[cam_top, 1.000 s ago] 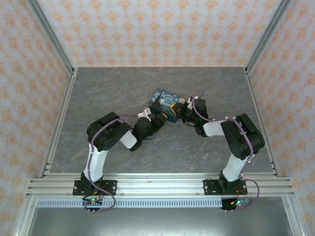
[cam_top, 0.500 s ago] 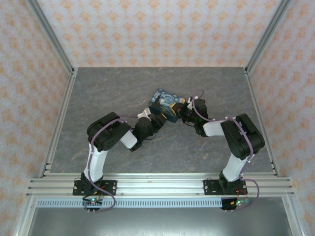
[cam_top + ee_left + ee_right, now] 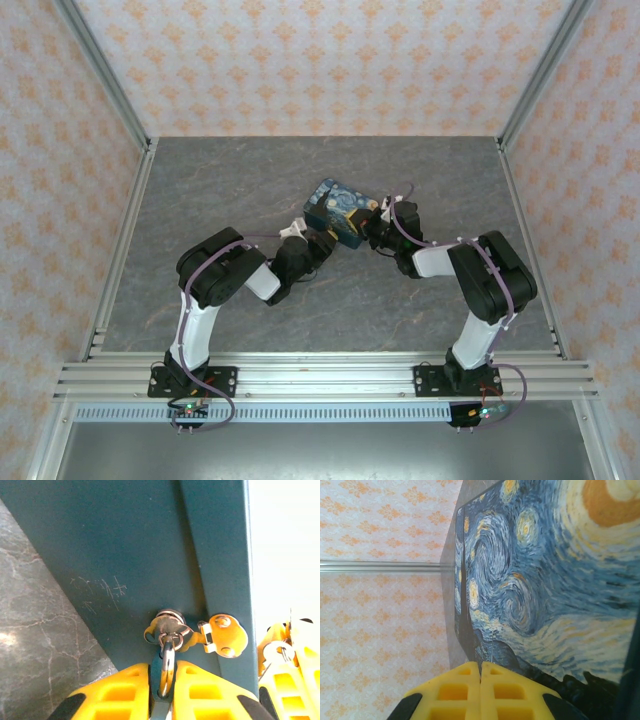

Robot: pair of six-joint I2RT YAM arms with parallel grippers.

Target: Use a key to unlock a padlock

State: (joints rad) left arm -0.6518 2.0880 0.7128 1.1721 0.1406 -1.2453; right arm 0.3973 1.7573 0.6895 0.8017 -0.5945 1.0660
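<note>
Padlock (image 3: 125, 555): step in hand is turning the key.

Nearest first. My left gripper (image 3: 162, 674) has its yellow fingers (image 3: 120, 690) drawn narrow, pinching the key (image 3: 167, 632). The key's metal loop sits in the slit between them, and its shaft is seated in the round collar (image 3: 169, 613) on the plain teal face. A small brass tab (image 3: 226, 636) hangs just beside that collar.

Judgement: my hold is far out on the loop, so a twist may slip. I should roll my wrist about the collar's own axis, with no side pull and no push, and watch the tab for release.

My right gripper (image 3: 480, 669) has its fingers closed tip to tip with nothing between them, and the painted side lies just beyond. From above it sits at the block's right end; I cannot tell whether it touches.

Judgement: it should brace there, or the block will spin on the table (image 3: 220, 190).

The padlock lies mid-table between both grippers, well apart from the walls (image 3: 320, 60).
</note>
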